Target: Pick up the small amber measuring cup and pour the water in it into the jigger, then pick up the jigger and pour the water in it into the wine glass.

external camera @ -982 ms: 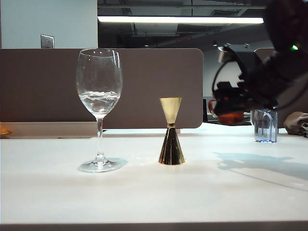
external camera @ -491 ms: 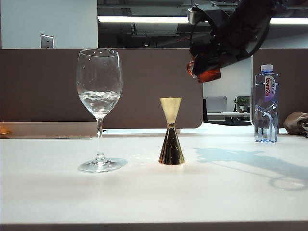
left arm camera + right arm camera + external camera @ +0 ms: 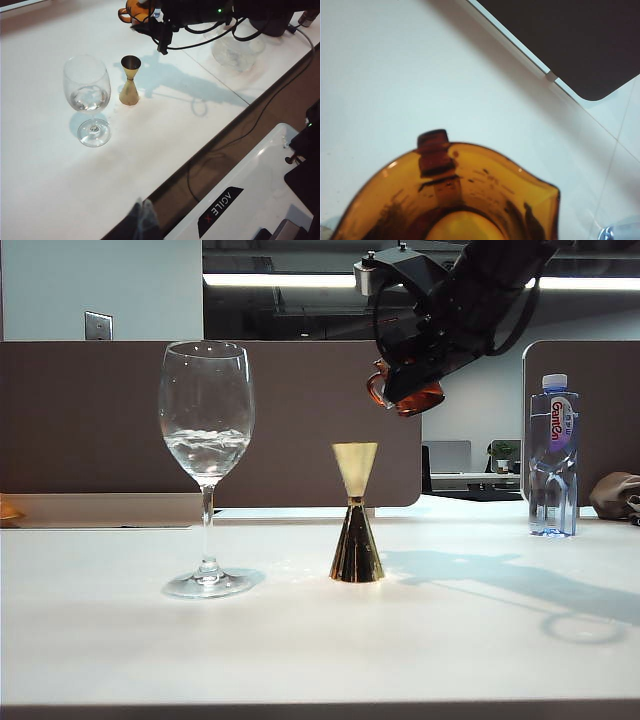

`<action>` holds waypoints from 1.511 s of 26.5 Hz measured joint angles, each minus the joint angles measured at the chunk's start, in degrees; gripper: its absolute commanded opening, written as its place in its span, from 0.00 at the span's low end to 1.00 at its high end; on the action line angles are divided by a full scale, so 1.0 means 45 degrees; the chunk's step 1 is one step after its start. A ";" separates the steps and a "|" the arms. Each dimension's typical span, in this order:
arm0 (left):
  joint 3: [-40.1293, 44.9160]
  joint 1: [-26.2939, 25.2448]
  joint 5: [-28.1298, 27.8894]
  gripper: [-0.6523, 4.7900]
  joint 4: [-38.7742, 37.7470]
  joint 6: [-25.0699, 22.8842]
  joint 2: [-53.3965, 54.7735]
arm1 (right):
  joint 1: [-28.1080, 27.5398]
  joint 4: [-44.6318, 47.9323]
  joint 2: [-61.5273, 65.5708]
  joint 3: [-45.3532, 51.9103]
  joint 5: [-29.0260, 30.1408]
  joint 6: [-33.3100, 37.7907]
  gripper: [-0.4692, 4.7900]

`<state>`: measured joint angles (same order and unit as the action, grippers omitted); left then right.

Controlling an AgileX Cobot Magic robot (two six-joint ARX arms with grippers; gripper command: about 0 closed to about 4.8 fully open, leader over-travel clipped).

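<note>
Wine glass (image 3: 206, 465) standing at left on the white table (image 3: 300, 650), some water (image 3: 206, 451) in its bowl. Gold jigger (image 3: 356, 512) upright at centre. Above and just right of it, amber cup (image 3: 405, 397) held aloft, gripped by right gripper (image 3: 410, 375). Bottle (image 3: 553, 456) far right. Left gripper empty; fingers shut.

My right claw (image 3: 408, 390) has carried the small amber measuring cup (image 3: 405, 392) up from low beside the bottle (image 3: 553, 455), which it had half hidden, and leftward; it now hangs high, above and just right of the jigger (image 3: 356, 512).
</note>
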<state>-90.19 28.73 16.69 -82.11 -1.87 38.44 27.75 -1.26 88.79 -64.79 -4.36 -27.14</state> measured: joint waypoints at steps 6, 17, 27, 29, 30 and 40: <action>0.0000 0.0000 0.0000 0.12 0.0000 -0.0005 0.0000 | 0.0015 -0.0083 0.0000 0.0000 -0.0053 -0.0743 0.09; 0.0000 0.0000 0.0000 0.12 0.0000 -0.0005 -0.0005 | 0.1083 -0.0301 0.0636 0.0000 -0.1137 -0.2200 0.09; 0.0000 0.0000 0.0000 0.12 0.0000 -0.0005 -0.0005 | 0.1258 -0.0194 0.0855 0.0000 -0.1899 -0.4240 0.09; 0.0000 0.0000 0.0000 0.12 0.0000 -0.0005 -0.0005 | 0.1258 0.0078 0.0850 -0.0005 -0.1957 -0.4838 0.09; 0.0000 0.0000 0.0000 0.12 0.0000 -0.0005 -0.0005 | 0.1258 0.0141 0.0850 -0.0010 -0.1987 -0.5207 0.09; 0.0000 0.0000 0.0000 0.12 0.0000 -0.0005 -0.0005 | 0.1277 0.0782 0.0855 0.0000 -0.2132 -0.6907 0.09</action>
<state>-90.19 28.73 16.69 -82.11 -1.89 38.41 33.50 2.26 92.64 -64.79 -13.96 -58.22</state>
